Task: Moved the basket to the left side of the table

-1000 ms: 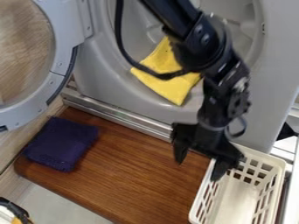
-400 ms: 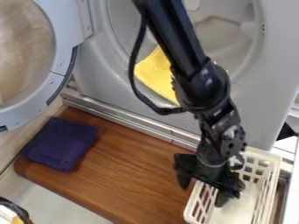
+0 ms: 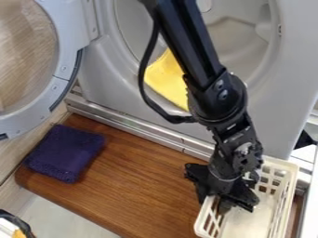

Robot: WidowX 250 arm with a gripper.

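The arm descends at a slant from the top edge of the view, its wrist bent steeply so that the gripper [image 3: 213,206] points downward. The fingers stand at a narrow gap, astride the left side wall of the basket [image 3: 287,197]: one outside the wall, the other inside, with the wall held between them. The basket is located beneath the gripper and extends to its right and toward the bottom edge of the view. It is white, open-topped and rectangular, with slotted side walls, and lies at the right end of the wooden board [image 3: 133,186].
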